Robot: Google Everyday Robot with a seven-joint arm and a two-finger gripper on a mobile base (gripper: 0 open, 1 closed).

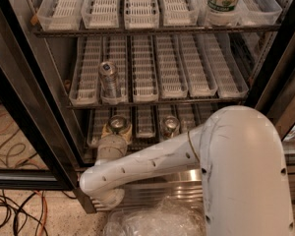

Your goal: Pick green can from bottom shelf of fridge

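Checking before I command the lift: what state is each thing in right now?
fridge: open.
green can: upright at the front of the bottom shelf, not lifted.
gripper: at the green can, reaching in from the front.
grey can: upright, same shelf, apart from the green can.
silver can: upright, middle shelf.
bottle: upright, top shelf.

The fridge (58, 70) walls are finished in brushed stainless steel, dully reflective. The bottom shelf (145, 123) is made up of matt white slatted plastic trays. A shiny silver metal top is shown by a can (169, 124) there. The arm (152, 163) is cased in smooth, semi-gloss white plastic. Its matt beige claw (116, 131) is set at the bottom shelf's left lanes. Crinkled clear plastic film (157, 222) is seen below.
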